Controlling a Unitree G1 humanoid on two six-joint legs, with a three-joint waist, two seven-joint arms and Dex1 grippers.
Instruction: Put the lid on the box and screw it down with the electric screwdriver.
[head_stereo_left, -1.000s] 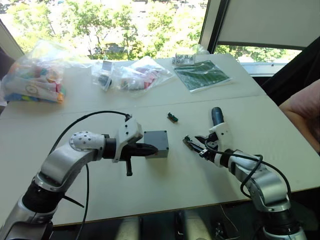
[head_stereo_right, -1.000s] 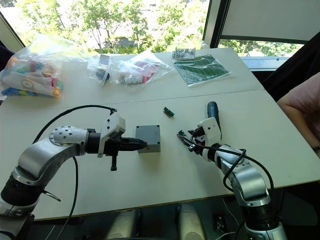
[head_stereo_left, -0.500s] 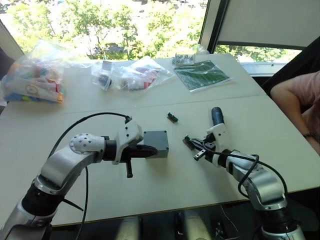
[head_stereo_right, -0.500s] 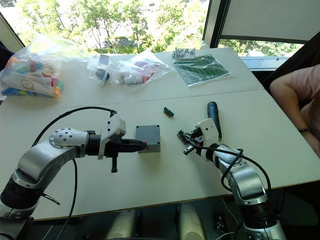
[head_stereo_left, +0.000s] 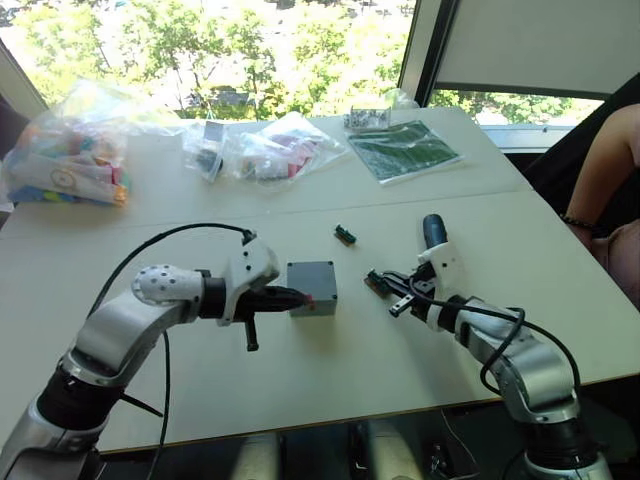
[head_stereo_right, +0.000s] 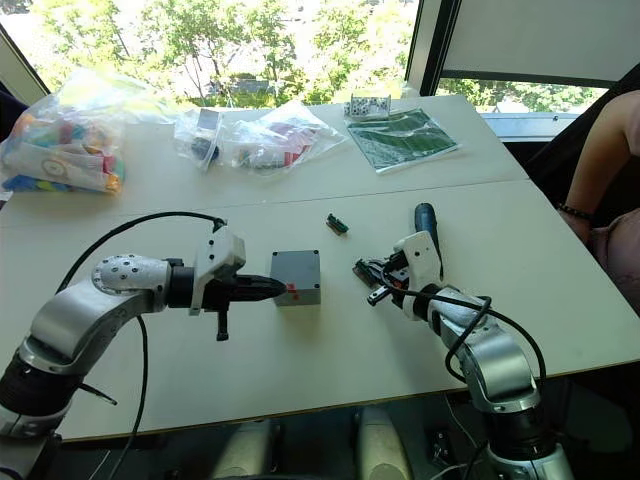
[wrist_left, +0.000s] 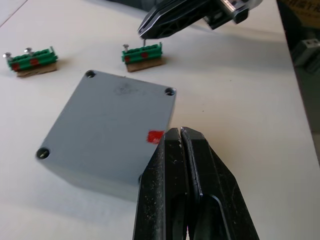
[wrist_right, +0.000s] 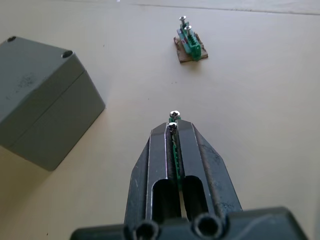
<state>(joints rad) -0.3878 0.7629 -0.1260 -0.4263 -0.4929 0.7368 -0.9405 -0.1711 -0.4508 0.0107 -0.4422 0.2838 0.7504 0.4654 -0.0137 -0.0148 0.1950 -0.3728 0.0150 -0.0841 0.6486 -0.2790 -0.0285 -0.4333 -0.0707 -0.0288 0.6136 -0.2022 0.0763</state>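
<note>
Box (head_stereo_left: 312, 288) with lid (wrist_left: 107, 127) on is sitting mid-table (head_stereo_left: 330, 390), open tabletop toward the near edge. Left gripper (head_stereo_left: 300, 296) is touching its red-marked side, fingers pressed together. Right gripper (head_stereo_left: 381, 284) is pinching a green connector (wrist_right: 173, 145); electric screwdriver (head_stereo_left: 433, 231) is lying just behind it.

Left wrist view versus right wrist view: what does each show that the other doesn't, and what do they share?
Left wrist view: the red mark on the box, the left gripper shut beside it, and the right gripper over a green terminal block. Right wrist view: the seam along the box's side, under the lid. Shared: the box, lid on, and a second block.
</note>
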